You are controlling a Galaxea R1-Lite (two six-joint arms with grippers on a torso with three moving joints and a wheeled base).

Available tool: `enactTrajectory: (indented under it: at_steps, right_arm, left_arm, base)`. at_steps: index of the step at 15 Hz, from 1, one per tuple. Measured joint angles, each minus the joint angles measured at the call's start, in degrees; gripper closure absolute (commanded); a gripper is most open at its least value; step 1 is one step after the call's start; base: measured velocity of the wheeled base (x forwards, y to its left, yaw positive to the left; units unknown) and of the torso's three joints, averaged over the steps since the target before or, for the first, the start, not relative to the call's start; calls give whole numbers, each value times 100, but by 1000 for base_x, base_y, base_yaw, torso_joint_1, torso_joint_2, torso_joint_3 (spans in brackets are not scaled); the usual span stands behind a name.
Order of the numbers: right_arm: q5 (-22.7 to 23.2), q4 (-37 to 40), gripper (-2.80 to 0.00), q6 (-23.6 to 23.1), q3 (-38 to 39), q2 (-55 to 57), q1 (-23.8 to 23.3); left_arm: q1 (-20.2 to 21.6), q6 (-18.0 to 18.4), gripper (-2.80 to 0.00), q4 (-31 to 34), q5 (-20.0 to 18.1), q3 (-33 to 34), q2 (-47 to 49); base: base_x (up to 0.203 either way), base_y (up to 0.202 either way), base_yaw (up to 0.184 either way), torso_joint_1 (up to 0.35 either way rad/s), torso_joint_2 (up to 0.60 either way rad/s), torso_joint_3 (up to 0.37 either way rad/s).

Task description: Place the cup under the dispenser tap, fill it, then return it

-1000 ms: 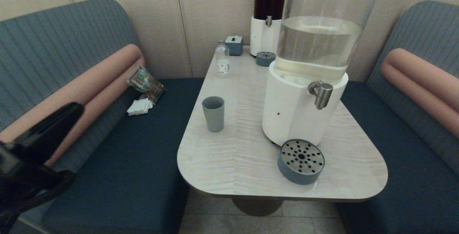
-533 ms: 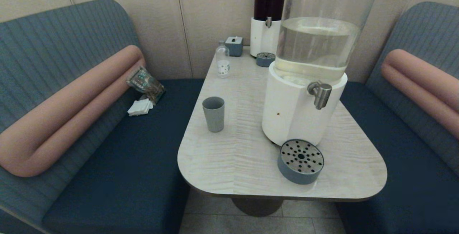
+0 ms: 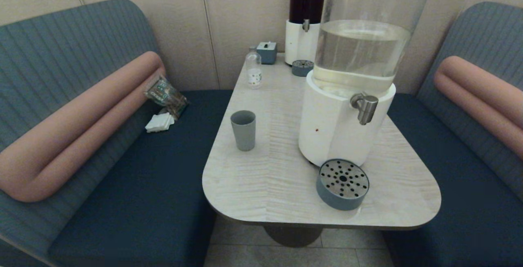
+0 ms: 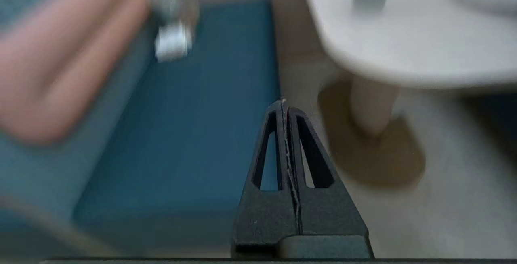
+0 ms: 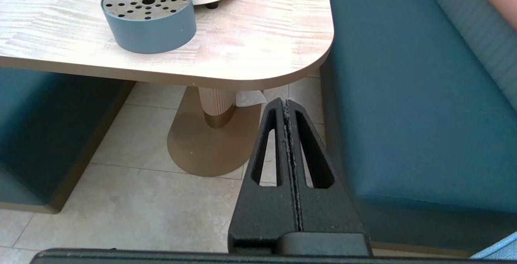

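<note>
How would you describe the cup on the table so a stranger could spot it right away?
Start at the big white-based dispenser with the clear tank on the pale wood table. The cup stands upright on the robot's left of its base, apart from it. It is a plain grey-blue handleless tumbler, unlike the clear labelled bottle farther back.

Pale wood-grain table between 2 blue booth benches, beige panelled wall.
</note>
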Motion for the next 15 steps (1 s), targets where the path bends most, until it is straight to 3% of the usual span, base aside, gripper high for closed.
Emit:
enactTrajectory:
  at_steps: [2, 12, 15]
  right_arm:
    - [0, -36, 0, -2, 4, 0, 0]
    - [-21, -99, 0, -67, 42, 0, -7]
    - [-11, -295, 0, 97, 95, 0, 0]
  left_arm:
    - [2, 20, 0, 441, 29, -23, -22]
    - [5, -54, 0, 211, 45, 11, -28]
    - [5, -55, 0, 211, 47, 15, -28]
  base:
    - [0, 0, 0, 0, 0, 0]
    - [0, 0, 0, 0, 0, 0]
    - [0, 0, 0, 0, 0, 0]
